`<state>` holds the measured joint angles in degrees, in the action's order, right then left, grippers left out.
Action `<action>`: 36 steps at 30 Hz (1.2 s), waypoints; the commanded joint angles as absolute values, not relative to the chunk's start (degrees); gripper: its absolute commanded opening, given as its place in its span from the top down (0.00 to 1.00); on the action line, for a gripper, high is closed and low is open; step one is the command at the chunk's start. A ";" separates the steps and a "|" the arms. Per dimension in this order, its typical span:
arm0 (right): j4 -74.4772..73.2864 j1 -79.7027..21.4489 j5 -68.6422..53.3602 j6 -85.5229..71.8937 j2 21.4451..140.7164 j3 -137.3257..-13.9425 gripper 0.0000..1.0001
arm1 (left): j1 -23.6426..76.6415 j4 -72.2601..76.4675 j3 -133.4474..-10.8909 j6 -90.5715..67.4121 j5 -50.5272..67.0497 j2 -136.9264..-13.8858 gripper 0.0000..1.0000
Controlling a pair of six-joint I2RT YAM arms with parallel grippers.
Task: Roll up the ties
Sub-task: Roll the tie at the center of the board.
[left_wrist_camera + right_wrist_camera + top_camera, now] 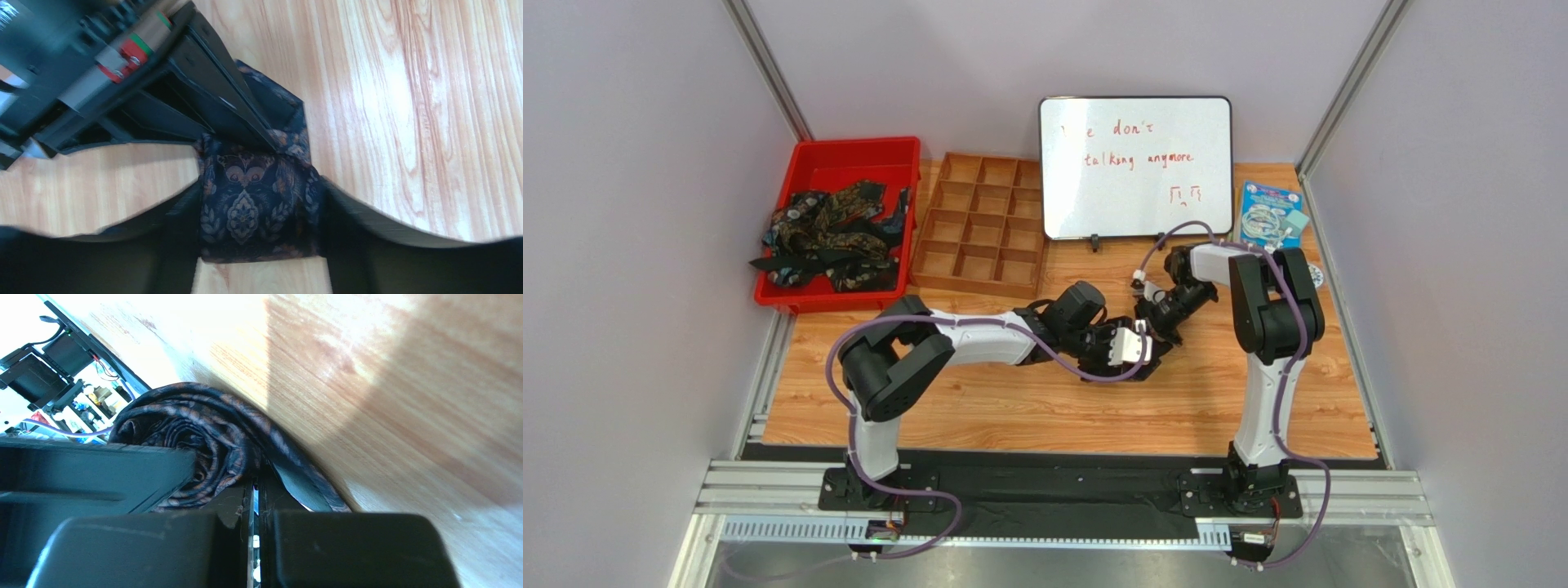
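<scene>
A dark paisley tie (245, 214), rolled into a compact bundle, lies on the wooden table. My left gripper (261, 190) straddles it, its fingers (344, 220) pressed against both sides of the roll. My right gripper (256, 487) is shut, and its tips meet the roll (196, 432) from the other side, beside the loose tail (307, 487). I cannot tell whether a fold is pinched. In the top view both grippers (1133, 349) (1155, 321) meet at mid-table and hide the roll. More ties (830, 233) are heaped in the red bin (848, 147).
A wooden divided organizer (983, 227) stands beside the red bin. A whiteboard (1134, 165) stands upright at the back, with a blue packet (1271, 214) to its right. Grey walls close in both sides of the table (1014, 404).
</scene>
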<state>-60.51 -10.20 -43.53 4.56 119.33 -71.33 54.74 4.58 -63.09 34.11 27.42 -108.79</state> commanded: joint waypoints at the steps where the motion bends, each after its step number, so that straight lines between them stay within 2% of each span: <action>1: -56.60 -11.16 -37.61 5.45 122.00 -71.02 1.00 | 55.19 1.32 -63.73 34.90 27.08 -109.08 0.48; 3: -57.39 -10.55 -38.93 5.89 119.64 -71.02 1.00 | 55.37 0.18 -62.93 33.15 25.41 -108.46 0.53; 7: -60.72 -7.91 -42.45 6.67 113.58 -70.58 0.86 | 55.63 -2.54 -60.30 30.50 23.73 -106.97 0.64; 9: -61.69 -6.95 -42.98 7.38 110.93 -70.49 0.80 | 55.63 -3.51 -59.68 29.01 23.21 -106.96 0.67; 12: -62.14 -5.98 -41.93 7.03 107.23 -69.61 0.67 | 55.64 -4.74 -59.59 26.90 22.59 -107.75 0.68; 13: -61.44 -5.54 -41.05 6.60 106.53 -68.65 0.58 | 55.63 -4.83 -60.02 26.02 22.24 -108.19 0.69; 15: -60.39 -4.92 -40.17 5.36 105.73 -67.59 0.47 | 55.72 -5.19 -60.29 25.75 21.97 -108.54 0.69; 17: -58.72 -4.75 -39.20 4.66 106.25 -66.37 0.43 | 55.63 -4.84 -60.47 25.58 21.88 -108.98 0.69; 21: -54.85 -4.83 -38.06 1.86 108.01 -65.22 0.18 | 55.63 -5.27 -61.17 25.84 21.62 -109.77 0.70; 36: -34.72 -10.11 -38.14 -5.63 108.55 -56.08 0.21 | 55.63 -4.83 -61.17 25.05 22.15 -111.79 0.71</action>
<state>-48.38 -8.16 -43.70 -6.48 106.76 -59.40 55.42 1.85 -62.00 26.68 23.22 -108.07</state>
